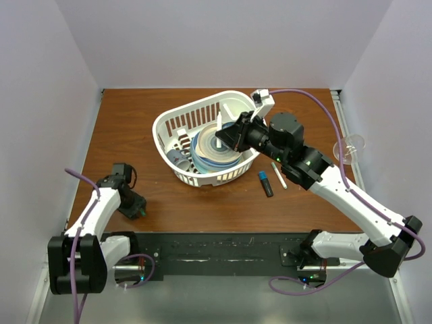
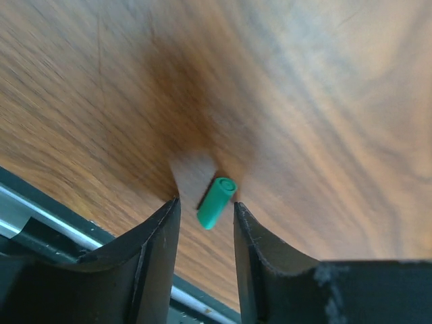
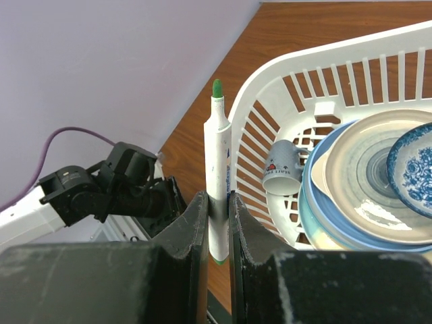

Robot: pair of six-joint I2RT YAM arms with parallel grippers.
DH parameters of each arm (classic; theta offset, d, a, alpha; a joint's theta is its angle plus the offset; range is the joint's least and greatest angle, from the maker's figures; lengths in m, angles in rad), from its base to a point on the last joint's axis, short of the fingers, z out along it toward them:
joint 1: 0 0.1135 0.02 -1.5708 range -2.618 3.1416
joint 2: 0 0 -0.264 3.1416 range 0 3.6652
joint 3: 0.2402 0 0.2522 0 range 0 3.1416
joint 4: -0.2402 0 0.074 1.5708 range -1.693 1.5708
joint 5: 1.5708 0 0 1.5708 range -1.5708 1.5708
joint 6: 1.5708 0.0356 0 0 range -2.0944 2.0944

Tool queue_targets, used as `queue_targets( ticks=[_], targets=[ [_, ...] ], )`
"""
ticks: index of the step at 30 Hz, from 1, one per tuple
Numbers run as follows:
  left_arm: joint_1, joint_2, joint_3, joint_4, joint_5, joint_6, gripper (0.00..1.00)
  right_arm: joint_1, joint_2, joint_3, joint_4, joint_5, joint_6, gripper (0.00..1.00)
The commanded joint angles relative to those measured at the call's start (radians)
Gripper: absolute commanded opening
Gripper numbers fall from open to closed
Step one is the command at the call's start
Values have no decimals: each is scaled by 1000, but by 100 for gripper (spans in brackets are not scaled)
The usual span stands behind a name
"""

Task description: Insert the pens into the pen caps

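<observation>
A small green pen cap (image 2: 217, 202) lies on the wooden table between the fingers of my left gripper (image 2: 206, 209). The jaws stand open on either side of it with gaps, low at the table's near left (image 1: 137, 206). My right gripper (image 3: 216, 202) is shut on a white pen with a green tip (image 3: 218, 162) and holds it upright over the basket's near rim; from above the pen (image 1: 218, 128) shows at the gripper (image 1: 224, 138). A black marker with a blue end (image 1: 265, 183) and another white pen (image 1: 279, 174) lie on the table right of the basket.
A white ribbed basket (image 1: 177, 119) in the middle of the table holds stacked plates (image 3: 378, 196), a blue patterned bowl (image 3: 413, 169) and a grey mug (image 3: 283, 169). A clear glass (image 1: 349, 148) stands at the right edge. Walls close in on three sides.
</observation>
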Motion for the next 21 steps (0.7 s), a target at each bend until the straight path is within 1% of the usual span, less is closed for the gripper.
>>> queue_targets(
  ticks=[1, 3, 5, 6, 15, 21],
  targets=[
    [-34, 40, 0, 30, -15, -32, 41, -4, -35, 6, 19, 33, -27, 0],
    [-35, 41, 5, 29, -39, -42, 40, -4, -44, 5, 15, 33, -29, 0],
    [-35, 44, 6, 35, -51, -48, 37, -5, -53, 1, 13, 33, -31, 0],
    [-58, 51, 6, 33, -57, -52, 36, -5, -58, 1, 12, 53, -34, 0],
    [-64, 101, 3, 84, -71, -41, 34, -7, -78, 8, -5, 61, -49, 0],
    [-67, 140, -15, 127, -65, -30, 21, -5, -85, 5, -11, 52, -47, 0]
  ],
)
